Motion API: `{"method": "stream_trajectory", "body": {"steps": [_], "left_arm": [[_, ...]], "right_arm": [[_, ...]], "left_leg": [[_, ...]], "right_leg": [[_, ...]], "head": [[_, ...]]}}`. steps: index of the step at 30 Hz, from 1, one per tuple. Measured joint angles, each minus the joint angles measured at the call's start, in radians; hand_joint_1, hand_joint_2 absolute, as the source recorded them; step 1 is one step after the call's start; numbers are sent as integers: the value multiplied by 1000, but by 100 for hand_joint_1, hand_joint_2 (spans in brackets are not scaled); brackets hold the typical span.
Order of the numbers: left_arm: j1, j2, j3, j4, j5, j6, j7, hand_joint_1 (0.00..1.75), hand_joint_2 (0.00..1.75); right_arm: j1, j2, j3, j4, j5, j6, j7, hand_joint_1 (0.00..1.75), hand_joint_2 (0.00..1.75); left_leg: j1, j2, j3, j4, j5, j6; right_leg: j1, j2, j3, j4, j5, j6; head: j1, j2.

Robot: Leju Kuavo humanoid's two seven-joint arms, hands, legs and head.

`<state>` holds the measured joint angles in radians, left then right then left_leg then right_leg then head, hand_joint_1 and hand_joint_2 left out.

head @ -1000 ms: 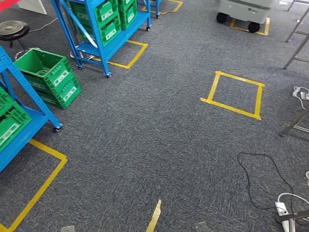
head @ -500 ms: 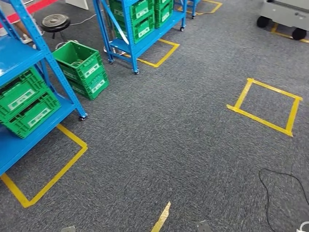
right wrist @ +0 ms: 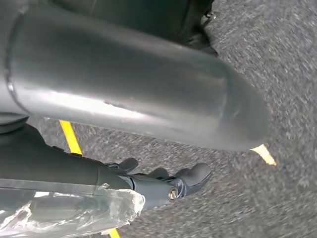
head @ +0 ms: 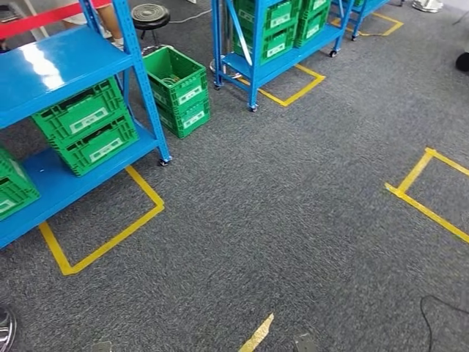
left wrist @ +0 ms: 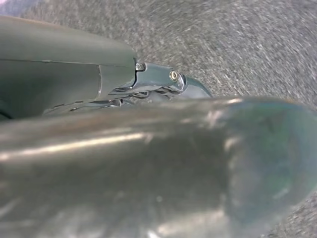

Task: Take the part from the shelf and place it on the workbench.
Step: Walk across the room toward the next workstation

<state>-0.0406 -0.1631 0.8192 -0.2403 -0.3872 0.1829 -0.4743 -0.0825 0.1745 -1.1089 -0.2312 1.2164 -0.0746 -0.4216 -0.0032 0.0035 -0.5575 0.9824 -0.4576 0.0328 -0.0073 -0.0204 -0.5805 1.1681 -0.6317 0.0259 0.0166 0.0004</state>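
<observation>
Grey carpet [head: 287, 220] everywhere, blue shelf [head: 66, 66] off left with green crates [head: 89, 132]; can't spot the part itself. Left hand [left wrist: 164, 84] too hidden to judge, right hand [right wrist: 168, 183] fingers [right wrist: 194, 174] loosely apart, holding nothing.

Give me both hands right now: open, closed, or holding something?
Left hand: cannot tell; the blurred arm hides most of it.
Right hand: open, holding nothing, hanging above the carpet.
</observation>
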Motion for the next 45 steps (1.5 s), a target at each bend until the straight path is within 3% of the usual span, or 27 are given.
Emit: {"method": "stream_trajectory", "body": {"steps": [2, 3, 4, 6, 7, 9, 12, 14, 16, 17, 18, 19, 21, 22, 24, 27, 29, 31, 32, 34, 35, 37, 39, 40, 42, 44, 45], "left_arm": [[-1, -1, 8, 0, 14, 4, -2, 0, 0], [0, -2, 14, 0, 23, 6, -3, 0, 0], [1, -2, 21, 0, 29, 8, -4, 0, 0], [0, -2, 33, 0, 31, 10, -8, 0, 0], [-1, -2, 38, 0, 30, 10, -10, 0, 0], [-3, -2, 45, 0, 28, 10, -13, 0, 0], [-5, -2, 52, 0, 21, 13, -15, 0, 0], [-8, -3, 56, 0, 11, 17, -16, 0, 0], [-9, -6, 57, 0, 1, 21, -16, 0, 0], [-8, -9, 57, 0, -3, 23, -16, 0, 0], [-6, -11, 57, 0, -7, 24, -16, 0, 0], [-5, -14, 57, 0, -9, 25, -16, 0, 0], [-2, -17, 58, 0, -11, 25, -18, 0, 0], [-1, -18, 59, 0, -11, 25, -18, 0, 0], [-3, -18, 61, 0, -11, 25, -19, 0, 0], [-5, -17, 62, -1, -11, 25, -20, 0, 0], [-6, -17, 62, -2, -11, 25, -21, 0, 0], [-7, -19, 63, -3, -11, 25, -21, 0, 0], [-6, -20, 63, -3, -11, 25, -21, 0, 0], [-5, -22, 64, -3, -11, 25, -21, 0, 0], [-4, -22, 64, -3, -11, 25, -21, 0, 0], [-4, -23, 64, -3, -10, 25, -21, 0, 0], [-5, -23, 66, -3, -8, 24, -19, 0, 0], [-6, -22, 66, -3, -7, 23, -19, 0, 0], [-9, -17, 66, -4, -5, 19, -18, 0, 0], [-12, -12, 67, -5, -5, 16, -17, 0, 0], [-12, -11, 67, -5, -7, 17, -17, 0, 0]], "right_arm": [[4, -3, -1, 0, -7, 10, 6, 0, 0], [5, -5, -2, 0, -11, 18, 9, 0, 0], [5, -9, -2, 0, -15, 24, 11, 0, 0], [6, -16, -4, 0, -19, 31, 14, 0, 0], [5, -19, -4, 0, -20, 32, 16, 0, 0], [4, -23, -6, 0, -22, 33, 19, 0, 0], [7, -25, -7, 0, -26, 33, 20, 0, 0], [9, -26, -10, 0, -33, 34, 20, 0, 0], [12, -29, -14, 0, -41, 36, 21, 0, 0], [14, -32, -16, 0, -45, 36, 23, 0, 0], [16, -34, -19, 0, -47, 37, 26, 0, 0], [18, -37, -21, 0, -48, 37, 29, 0, 0], [21, -41, -26, 0, -48, 39, 31, 0, 0], [22, -42, -28, 1, -48, 40, 31, 0, 0], [21, -44, -30, 1, -49, 40, 33, 0, 0], [15, -44, -30, 1, -49, 41, 32, 0, 0], [10, -44, -31, 1, -49, 42, 31, 0, 0], [12, -44, -31, 1, -49, 42, 31, 0, 0], [14, -45, -31, 1, -49, 42, 32, 0, 0], [20, -46, -31, 1, -49, 42, 32, 0, 0], [22, -47, -31, 2, -49, 42, 32, 0, 0], [25, -49, -33, 2, -48, 41, 32, 0, 0], [25, -50, -35, 2, -44, 39, 30, 0, 0], [24, -50, -36, 2, -43, 37, 29, 0, 0], [21, -46, -36, 2, -38, 33, 26, 0, 0], [19, -41, -36, 3, -36, 30, 26, 0, 0], [18, -39, -36, 4, -36, 30, 26, 0, 0]], "left_leg": [[-2, -21, 2, 0, -5, 5], [-2, -28, 6, 1, -9, 6], [-2, -35, 12, 1, -12, 4], [-4, -43, 25, 2, -22, -2], [-5, -46, 28, 4, -27, -7], [-7, -48, 27, 6, -34, -18], [-5, -41, 27, 20, -47, -34], [-3, -25, -11, 99, -79, -44], [1, -17, -96, 235, -118, -50], [3, -16, -135, 286, -120, -52], [5, -16, -160, 303, -102, -53], [6, -15, -167, 283, -64, -52], [8, -10, -144, 182, 30, -46], [4, -6, -127, 136, 56, -42], [-5, -1, -99, 83, 38, -29], [-8, -9, -57, 45, 0, -3], [-5, -12, -19, 32, -19, 10], [-6, -14, 14, 28, -45, 16], [-6, -17, 33, 28, -60, 17], [-6, -24, 77, 27, -93, 16], [-6, -26, 100, 27, -111, 15], [-6, -28, 141, 26, -147, 9], [-5, -30, 168, 13, -171, -3], [-5, -31, 178, 10, -169, -10], [-4, -29, 171, 44, -135, -24], [-3, -22, 118, 146, -101, -34], [-2, -19, 81, 199, -111, -38]], "right_leg": [[-1, 17, -64, 109, -25, 3], [-1, 18, -75, 115, -8, 3], [-1, 19, -65, 77, 29, 2], [-1, 25, -13, -56, 109, -3], [-2, 30, 15, -115, 129, -6], [0, 38, 39, -160, 126, -12], [-2, 35, 54, -172, 119, -26], [-4, 29, 72, -180, 111, -35], [-3, 22, 91, -181, 94, -39], [-3, 19, 102, -181, 83, -38], [-3, 17, 115, -181, 71, -37], [-3, 16, 130, -181, 59, -35], [-3, 15, 159, -183, 33, -30], [-3, 15, 169, -185, 20, -25], [-5, 13, 185, -192, 4, -11], [-11, 11, 188, -158, 21, 12], [-11, 15, 118, -45, 32, 18], [-11, 18, 14, 80, 6, 17], [-11, 18, -35, 115, -19, 17], [-10, 18, -100, 103, -40, 16], [-9, 18, -115, 63, -16, 14], [-4, 19, -125, -38, 113, 6], [3, 21, -116, -92, 201, -7], [6, 22, -107, -100, 204, -14], [5, 23, -71, -127, 192, -26], [1, 21, -22, -159, 179, -34], [0, 20, 2, -171, 172, -36]], "head": [[2, 0], [3, 0], [3, 0], [4, 0], [4, 0], [6, 0], [4, 0], [-3, 0], [-7, 0], [-6, 0], [-6, 0], [-6, 0], [-5, 0], [-4, 0], [-2, 0], [-3, 0], [0, 0], [4, 0], [5, 0], [8, 0], [9, 0], [11, 0], [15, 0], [16, 0], [15, 0], [13, 0], [12, 0]]}}
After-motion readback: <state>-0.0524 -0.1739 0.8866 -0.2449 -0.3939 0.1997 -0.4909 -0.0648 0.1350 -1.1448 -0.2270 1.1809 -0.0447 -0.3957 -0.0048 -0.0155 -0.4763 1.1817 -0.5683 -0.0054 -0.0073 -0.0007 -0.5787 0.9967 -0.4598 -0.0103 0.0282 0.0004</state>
